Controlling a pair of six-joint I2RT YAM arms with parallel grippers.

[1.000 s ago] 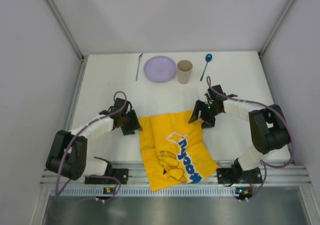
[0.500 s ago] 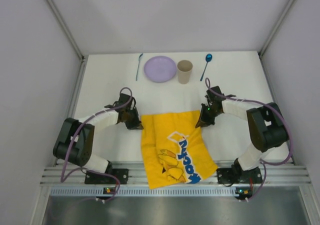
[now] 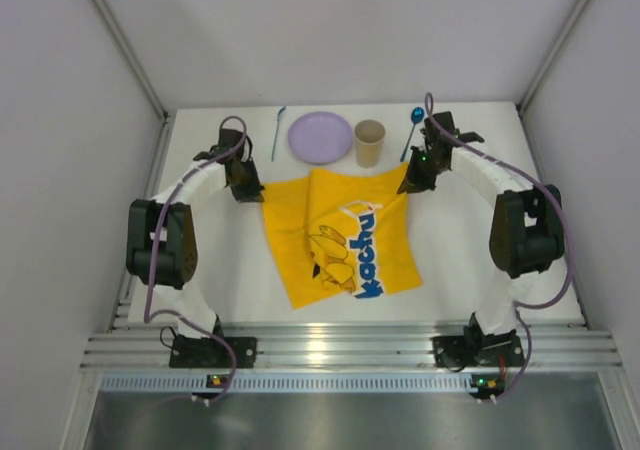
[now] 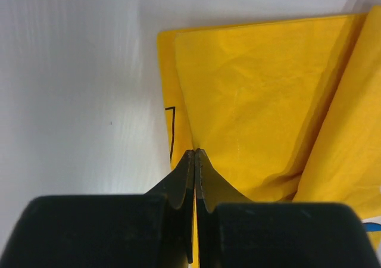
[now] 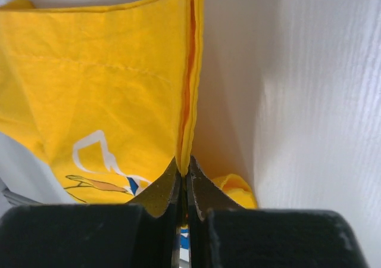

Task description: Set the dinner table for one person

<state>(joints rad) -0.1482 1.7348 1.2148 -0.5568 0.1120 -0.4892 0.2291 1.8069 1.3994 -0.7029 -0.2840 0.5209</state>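
Corners of the yellow mat (image 3: pixel 340 235) are both pinched tight. The left end effector (image 3: pixel 246 186) has the far left one and the right end effector (image 3: pixel 411 181) the far right one, jaws fully closed on fabric. Mat's rumpled mid-way across the white desk (image 3: pixel 470 260), which fills the booth floor. Along its far edge sit a fork (image 3: pixel 278 133), purple plate (image 3: pixel 320 137), tan cup (image 3: pixel 369 143) and blue spoon (image 3: pixel 412 130).

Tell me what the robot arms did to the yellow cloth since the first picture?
The left gripper and right gripper shut on the far corners of the yellow cloth and dragged it up the table toward the plate and cup, off the near edge. Plate, cup, spoon and teal utensil stayed put.
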